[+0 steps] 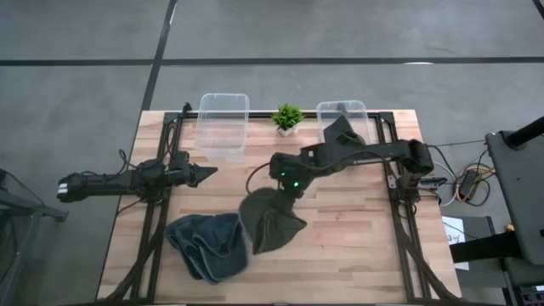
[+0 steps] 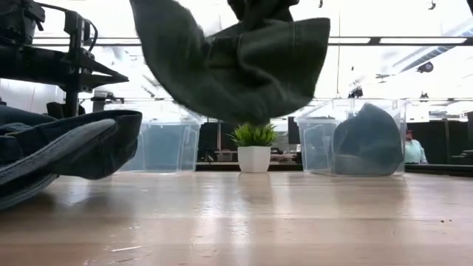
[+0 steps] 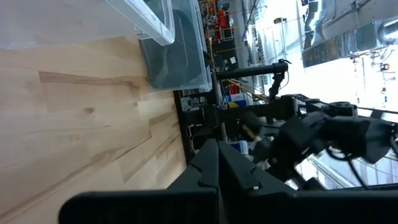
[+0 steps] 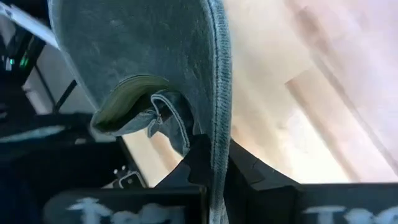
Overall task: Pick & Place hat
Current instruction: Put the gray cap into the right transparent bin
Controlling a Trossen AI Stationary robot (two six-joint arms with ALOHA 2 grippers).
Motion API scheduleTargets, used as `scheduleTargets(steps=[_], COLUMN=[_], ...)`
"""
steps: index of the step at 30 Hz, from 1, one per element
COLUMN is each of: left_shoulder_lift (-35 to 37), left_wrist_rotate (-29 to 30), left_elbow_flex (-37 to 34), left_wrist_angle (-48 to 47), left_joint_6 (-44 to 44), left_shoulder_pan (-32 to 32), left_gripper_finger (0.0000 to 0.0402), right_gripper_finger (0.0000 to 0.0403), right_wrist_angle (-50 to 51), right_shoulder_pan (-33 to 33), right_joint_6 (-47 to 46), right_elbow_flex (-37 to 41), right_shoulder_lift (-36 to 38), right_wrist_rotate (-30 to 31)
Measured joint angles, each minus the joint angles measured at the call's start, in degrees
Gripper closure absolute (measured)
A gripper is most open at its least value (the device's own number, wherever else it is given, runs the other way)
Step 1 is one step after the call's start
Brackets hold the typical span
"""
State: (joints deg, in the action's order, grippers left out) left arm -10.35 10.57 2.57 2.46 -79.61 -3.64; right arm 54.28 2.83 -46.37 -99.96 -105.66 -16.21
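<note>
dangling hat [image 4: 155, 68] hangs from the right gripper [image 4: 208, 155], fingers clamped on its brim, above table [image 1: 357, 229].

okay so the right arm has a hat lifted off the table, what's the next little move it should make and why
Probably carry it toward the bins at the far edge. The right gripper is shut on the dark green hat, which hangs clear of the table in the low view. The right bin already holds a hat; the left bin looks empty. Which one is meant, I can't tell.
</note>
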Motion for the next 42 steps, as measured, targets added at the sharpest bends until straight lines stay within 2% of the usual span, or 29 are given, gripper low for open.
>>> scheduleTargets(steps=[3, 9, 19, 27, 35, 42], left_shoulder_lift=[0.01, 0.0, 0.01, 0.01, 0.0, 0.02], left_wrist_rotate=[0.02, 0.0, 0.01, 0.0, 0.02, 0.02], left_elbow_flex=[-0.01, -0.01, 0.0, -0.01, 0.0, 0.0], left_wrist_angle=[0.0, 0.02, 0.06, 0.07, 0.04, 0.04], left_joint_6=[-0.02, -0.05, -0.16, -0.17, -0.15, -0.14], left_shoulder_pan=[-0.01, 0.0, 0.0, 0.0, 0.0, 0.0], left_gripper_finger=[0.0401, 0.0401, 0.0401, 0.0401, 0.0401, 0.0401], right_gripper_finger=[0.0391, 0.0391, 0.0392, 0.0392, 0.0392, 0.0392], right_wrist_angle=[0.32, -1.05, -13.28, -19.86, -31.62, -52.11], right_shoulder_pan=[-0.36, -1.64, -2.75, -2.76, -2.76, -2.73], right_joint_6=[-0.09, 2.1, 9.4, 13.19, 15.96, 16.58], right_elbow_flex=[0.0, 0.0, 0.0, 0.0, 0.0, 0.0], right_shoulder_lift=[3.08, 9.25, 18.47, 24.32, 26.45, 26.57], right_wrist_rotate=[3.0, 4.4, -1.68, -3.8, -11.12, -21.92])
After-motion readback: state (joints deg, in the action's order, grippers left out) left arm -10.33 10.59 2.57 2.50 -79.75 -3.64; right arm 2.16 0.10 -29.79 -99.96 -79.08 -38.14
